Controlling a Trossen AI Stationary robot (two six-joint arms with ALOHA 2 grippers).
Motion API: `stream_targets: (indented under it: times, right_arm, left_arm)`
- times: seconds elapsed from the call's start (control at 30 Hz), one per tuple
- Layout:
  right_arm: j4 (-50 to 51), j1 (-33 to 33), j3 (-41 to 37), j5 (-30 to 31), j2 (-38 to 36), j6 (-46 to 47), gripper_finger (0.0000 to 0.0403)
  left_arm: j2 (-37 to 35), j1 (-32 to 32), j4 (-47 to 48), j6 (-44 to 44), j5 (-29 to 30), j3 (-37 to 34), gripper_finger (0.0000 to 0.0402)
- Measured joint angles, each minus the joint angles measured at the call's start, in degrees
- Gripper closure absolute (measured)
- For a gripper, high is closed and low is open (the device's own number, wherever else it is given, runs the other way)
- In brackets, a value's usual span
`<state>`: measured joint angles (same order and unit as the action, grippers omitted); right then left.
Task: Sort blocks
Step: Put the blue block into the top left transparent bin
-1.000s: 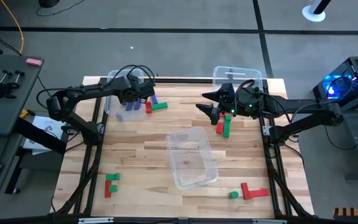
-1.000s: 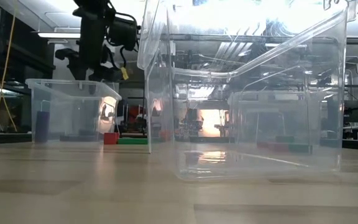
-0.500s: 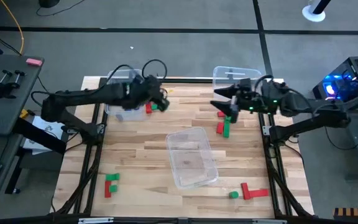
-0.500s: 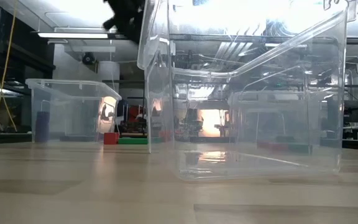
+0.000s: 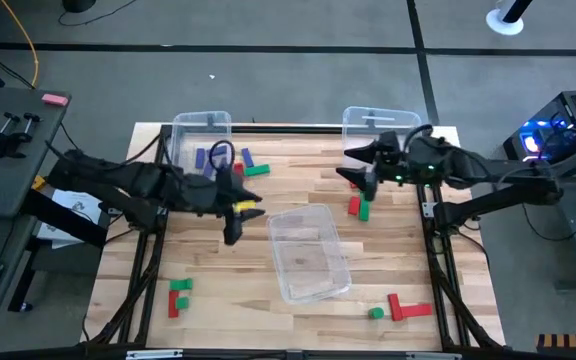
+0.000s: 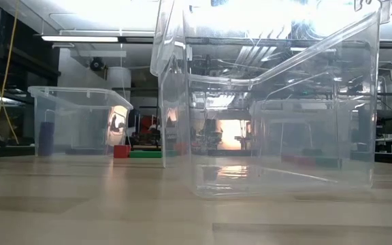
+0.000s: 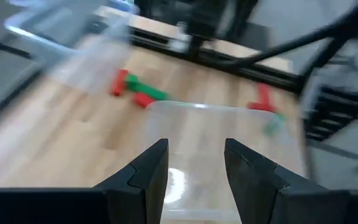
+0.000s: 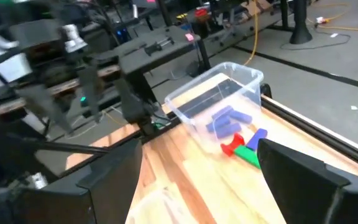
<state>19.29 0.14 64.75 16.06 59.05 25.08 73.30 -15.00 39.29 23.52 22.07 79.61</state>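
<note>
Over the surface (image 5: 218,250), left of centre: left pincer (image 5: 236,222), fingers parted, grasping nothing, beside the middle bin (image 5: 310,252).
Far right side: right pincer (image 5: 356,172), fingers spread wide, empty, above a red and green block pair (image 5: 360,207).
Far-left bin (image 5: 190,126): blue blocks (image 5: 204,158) inside.
Loose blocks: red and green near left edge (image 5: 178,296); red and green near right corner (image 5: 400,308).

left arm (image 5: 128,185): dark, jointed links, black cable looped near the wrist
right arm (image 5: 488,185): dark, jointed, small green light near the wrist
left fingers (image 7: 145,177): two dark, angular, flat-faced
right fingers (image 8: 114,177): two dark, broad, wedge-shaped
</note>
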Motion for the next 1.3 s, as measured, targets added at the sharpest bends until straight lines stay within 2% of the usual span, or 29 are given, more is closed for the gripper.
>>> stream_targets:
  times: [0.1, 0.13, 0.17, 0.3, 0.43, 0.53, 0.63, 0.77, 0.9, 1.0, 1.07, 1.17, 1.3]
  right_arm:
    - [-3.40, -1.86, 0.00, -0.92, 3.38, -0.02, 0.0087]
    - [-4.39, -2.62, 0.00, -1.74, 4.47, -0.02, 0.0087]
    - [-4.96, -3.44, 0.00, -2.91, 5.59, -0.02, 0.0087]
    - [-7.99, -6.02, 0.00, -8.43, 8.18, 0.67, 0.0087]
    - [-10.02, -6.93, 0.00, -10.21, 8.20, 2.89, 0.0087]
    - [-10.97, -6.88, 0.00, -10.30, 7.77, 4.57, 0.0087]
    - [-10.91, -6.71, 0.00, -10.32, 7.52, 6.80, 0.0087]
    - [-10.76, -5.92, 0.00, -10.13, 7.52, 7.70, 0.0087]
    - [-10.73, -4.73, 0.00, -8.79, 7.52, 7.65, 0.0087]
    - [-10.70, -4.00, 0.00, -7.12, 7.52, 7.51, 0.0087]
    - [-10.51, -3.70, 0.00, -7.08, 7.52, 7.21, 0.0087]
    - [-10.51, -3.14, 0.00, -7.02, 7.52, 6.43, 0.0087]
    - [-10.47, -2.60, 0.00, -7.00, 7.52, 6.01, 0.0087]
  left_arm:
    - [1.07, 0.62, 2.55, 1.58, 12.00, -0.02, 0.0257]
    - [1.64, 2.29, 2.86, 2.37, 14.06, 0.08, 0.0257]
    - [2.19, 4.69, 3.55, 3.52, 13.54, 0.49, 0.0257]
    - [6.11, 20.12, 7.99, 7.10, -1.93, 3.63, 0.0257]
    - [13.51, 35.56, 12.75, -1.00, -12.21, 11.01, 0.0257]
    - [22.79, 44.01, 23.44, -5.77, -15.77, 20.45, 0.0257]
    - [33.60, 49.32, 36.47, -10.14, -14.73, 30.91, 0.0257]
    - [45.33, 51.58, 45.38, -15.91, -12.39, 41.84, 0.0259]
    - [53.12, 50.35, 47.81, -27.13, -12.08, 47.44, 0.0289]
    - [56.47, 48.26, 48.57, -37.16, -10.91, 48.00, 0.0329]
    - [58.43, 46.64, 49.58, -41.70, -7.20, 48.00, 0.0356]
    - [61.05, 44.56, 50.10, -43.61, 1.11, 47.66, 0.0392]
    - [63.63, 43.94, 50.54, -43.80, 3.61, 46.54, 0.0399]
